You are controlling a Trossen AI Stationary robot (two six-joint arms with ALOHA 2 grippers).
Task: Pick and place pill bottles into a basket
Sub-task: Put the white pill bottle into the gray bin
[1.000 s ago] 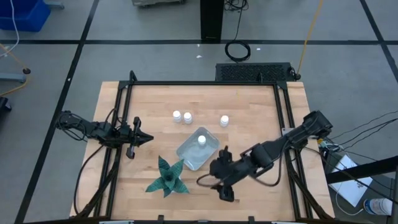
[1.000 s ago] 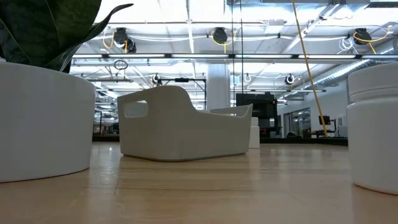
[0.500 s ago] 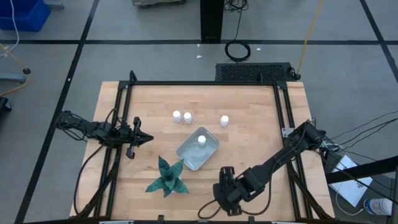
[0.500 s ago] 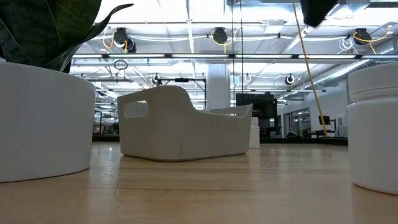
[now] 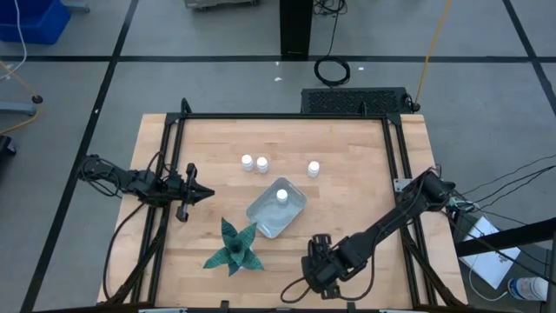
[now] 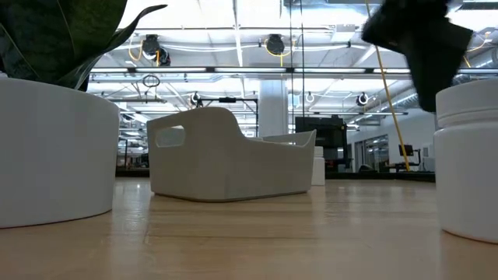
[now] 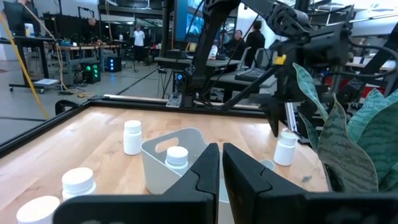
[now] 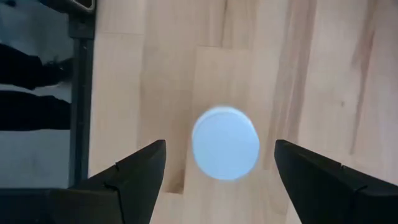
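The basket point(image 5: 276, 209) sits mid-table with one white pill bottle point(image 5: 281, 196) standing in it. Three more bottles point(image 5: 247, 162) point(image 5: 261, 163) point(image 5: 314, 169) stand on the wood beyond it. A fifth bottle point(image 8: 225, 143) stands near the table's near edge, and also shows in the low view point(image 6: 467, 155). My right gripper point(image 8: 219, 148) is open above it, pointing down, with one finger on either side of the cap and not touching it; in the high view point(image 5: 321, 268) the gripper hides this bottle. My left gripper point(image 5: 203, 193) is shut and empty at the table's left side.
A green spiky plant point(image 5: 233, 248) stands just left of my right gripper, near the table's near edge. A black frame rail point(image 8: 81, 93) runs along the table edge close to the fifth bottle. Bare wood lies to the right of the basket.
My right gripper has gone from beside the basket toward the table's near edge and come down over the fifth bottle; it now shows at the top right of the low view. The bottles and the basket have stayed put.
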